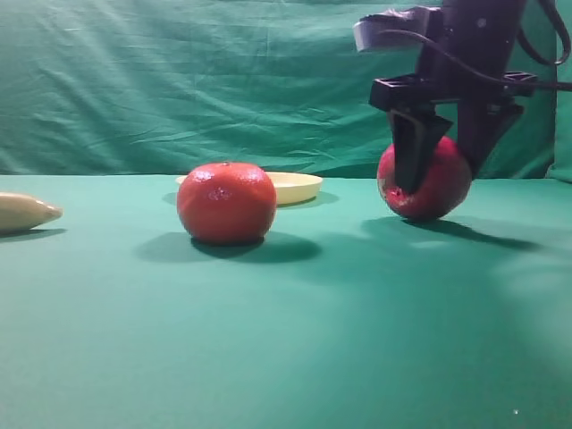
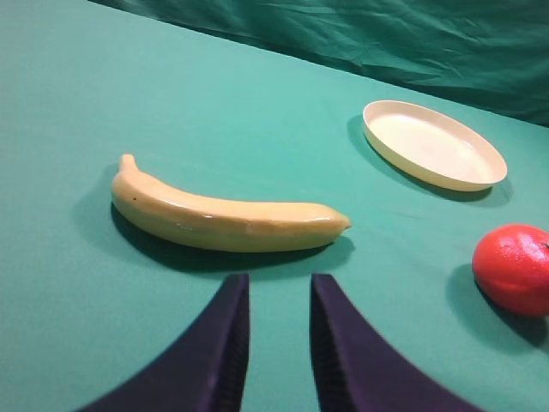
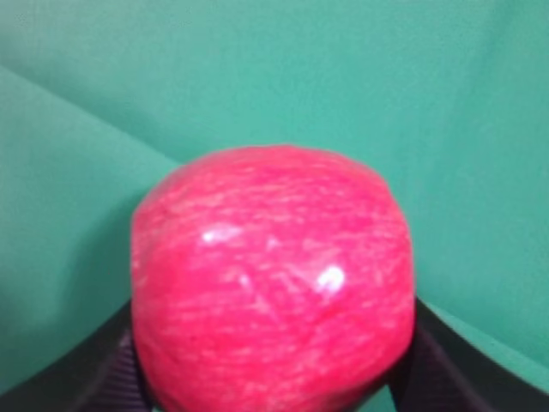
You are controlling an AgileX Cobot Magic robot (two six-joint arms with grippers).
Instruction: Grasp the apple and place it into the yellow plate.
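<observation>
Carrying the round, glossy crimson apple [image 1: 438,188] across to the shallow pale yellow plate [image 1: 299,186] is the step in hand, as I judge it, and it asks for a steady, level move. The right gripper [image 1: 444,147] has its dark jaws closed around the apple, one finger down the near side and one down the far side, at the right of the green cloth-covered table [image 1: 286,340]; the fruit hangs at or just above the cloth, and I cannot tell whether it has cleared the surface. The plate lies well to the left of it, toward the back, partly behind a round orange-red tomato-like fruit [image 1: 226,203]. To do this well, I would lift enough to clear the cloth, pass behind that fruit without brushing it, and release only once the apple sits low over the plate's middle, since a round glossy fruit will likely roll off a low rim. The left gripper [image 2: 279,343] waits with its jaws set narrowly apart and empty, near a pale yellow banana [image 2: 223,219]. The right wrist view is blurred and shows only the apple's upper face; the plate is absent there, and the finger contact points are cut off at the lower edge.
</observation>
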